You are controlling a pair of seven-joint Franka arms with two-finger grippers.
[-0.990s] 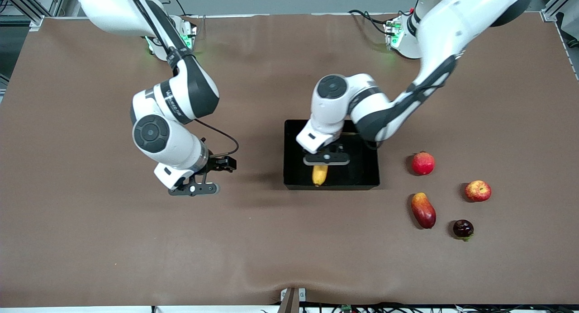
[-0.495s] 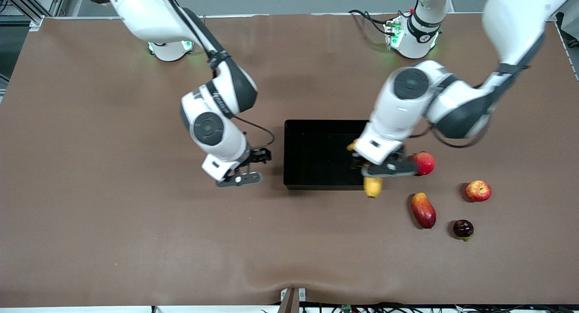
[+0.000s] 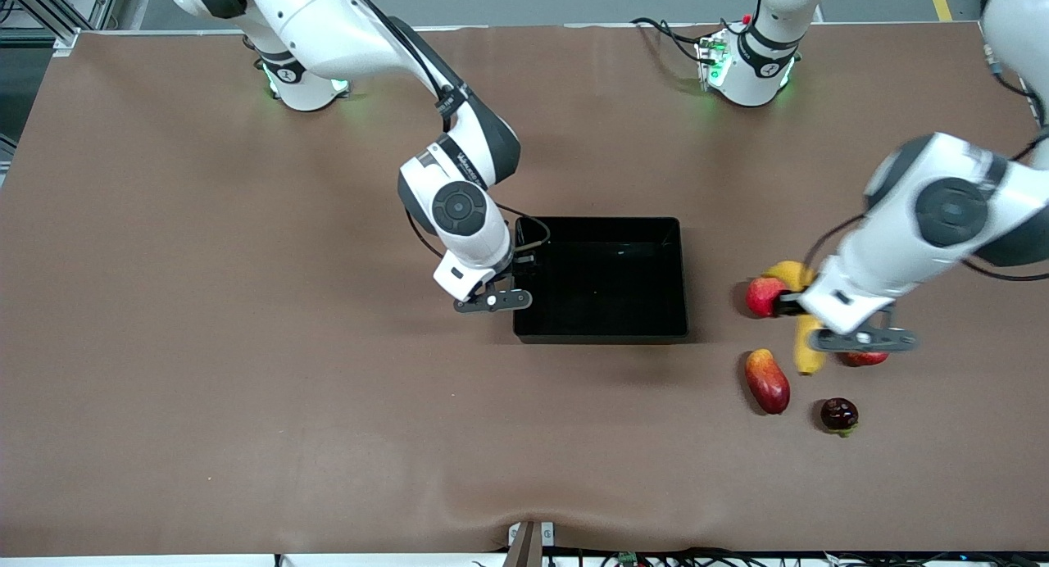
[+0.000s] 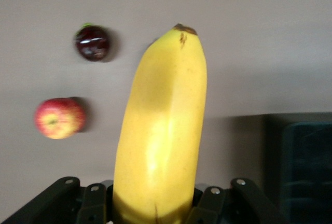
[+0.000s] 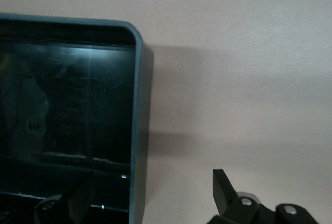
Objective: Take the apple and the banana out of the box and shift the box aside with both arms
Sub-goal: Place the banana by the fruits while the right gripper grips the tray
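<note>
On my feed the left gripper (image 3: 860, 337) has its fingers clamped on the banana (image 3: 806, 350), holding it up over the fruit cluster at the left arm's end of the table (image 3: 246, 387). In the left wrist view the banana (image 4: 161, 130) sticks straight out from between the black fingers (image 4: 93, 203), its brown tip pointing away from the wrist. Under that gripper I see a sliver of the apple (image 3: 862, 358), mostly covered by the hand; the wrist view shows the apple (image 4: 58, 118) lying on the table, apart from the dark purple fruit (image 4: 92, 42).

The plain red fruit (image 3: 764, 296) lies on the table beside the raised banana, and the mango (image 3: 767, 381) is nearer the front camera than it.

My right gripper (image 3: 493, 301) hangs spread open astride the box (image 3: 601, 331) wall at the right arm's end. In the right wrist view one finger (image 5: 223, 187) stands outside the box rim (image 5: 136, 130). The box itself is near the middle of the table, nothing in it.

I cannot read the lettering printed on the right arm's wrist band.
</note>
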